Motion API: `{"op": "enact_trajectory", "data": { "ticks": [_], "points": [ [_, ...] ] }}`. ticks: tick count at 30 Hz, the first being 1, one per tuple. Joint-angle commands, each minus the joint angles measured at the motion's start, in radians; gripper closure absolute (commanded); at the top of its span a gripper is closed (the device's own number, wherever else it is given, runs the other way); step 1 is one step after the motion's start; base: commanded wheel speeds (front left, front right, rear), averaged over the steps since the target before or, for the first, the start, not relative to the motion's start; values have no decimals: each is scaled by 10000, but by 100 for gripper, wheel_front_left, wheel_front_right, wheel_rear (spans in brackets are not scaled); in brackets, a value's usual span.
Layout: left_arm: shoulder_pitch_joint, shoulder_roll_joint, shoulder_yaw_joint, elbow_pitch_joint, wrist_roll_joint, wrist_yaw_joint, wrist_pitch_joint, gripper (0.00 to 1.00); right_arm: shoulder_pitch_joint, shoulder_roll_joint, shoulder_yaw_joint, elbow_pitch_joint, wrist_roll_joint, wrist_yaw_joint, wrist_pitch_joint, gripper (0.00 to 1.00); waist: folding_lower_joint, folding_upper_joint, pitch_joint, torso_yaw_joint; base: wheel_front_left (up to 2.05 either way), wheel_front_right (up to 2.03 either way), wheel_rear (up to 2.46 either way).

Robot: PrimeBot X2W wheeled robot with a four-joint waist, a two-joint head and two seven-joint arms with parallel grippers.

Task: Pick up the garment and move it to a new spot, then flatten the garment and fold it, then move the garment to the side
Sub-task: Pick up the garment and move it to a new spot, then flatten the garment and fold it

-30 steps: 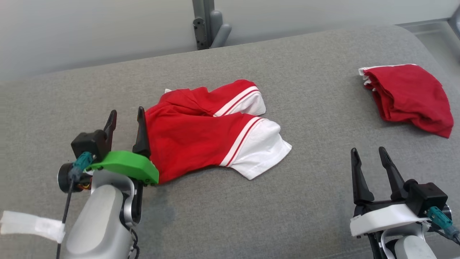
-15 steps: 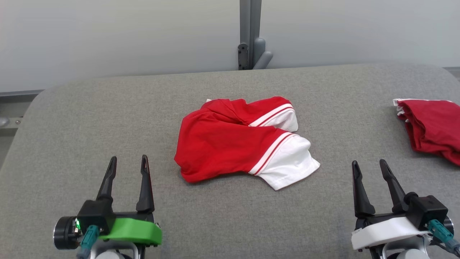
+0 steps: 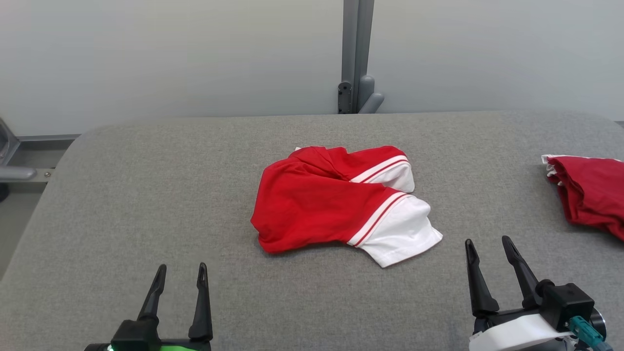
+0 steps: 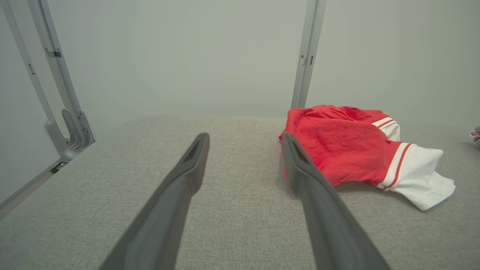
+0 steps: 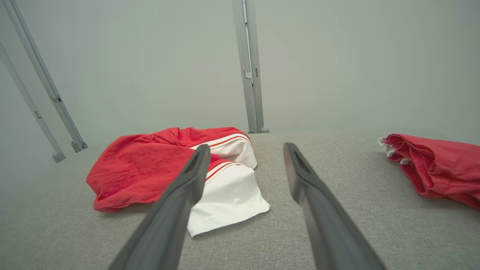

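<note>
The garment (image 3: pixel 336 202) is a red piece with white, red-striped ends, lying crumpled in the middle of the grey padded table (image 3: pixel 146 195). It also shows right of my left fingers as garment (image 4: pixel 345 150) and left of my right fingers as garment (image 5: pixel 150 168). My left gripper (image 3: pixel 180 267) stands open near the front edge, well short of the garment and to its left, with nothing between its fingers. My right gripper (image 3: pixel 487 241) is open and empty too, in front of the white end and to its right.
A second red garment (image 3: pixel 590 197) lies bunched at the table's right edge, also seen as red garment (image 5: pixel 438 168). A grey metal post (image 3: pixel 356 53) rises behind the table against the pale wall. Rails stand off the left end (image 4: pixel 56 93).
My left gripper has moved away from the garment's left edge and drawn back toward the front. The head camera has risen and swung, so the whole scene sits lower and more centred.
</note>
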Motion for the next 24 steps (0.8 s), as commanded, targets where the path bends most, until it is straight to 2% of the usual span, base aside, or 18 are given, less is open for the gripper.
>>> {"op": "enact_trajectory", "data": {
  "ticks": [1, 24],
  "points": [
    [168, -9, -71, 29, -38, 63, -22, 0, 132, -17, 17, -47, -49, -11, -28, 0, 0, 0, -15, 13, 0, 0, 0],
    [-178, -10, -431, 74, 47, 235, -23, 0, 106, -17, 80, 19, 120, -11, -28, 0, 0, 0, -39, 38, 0, 0, 0]
  ]
}}
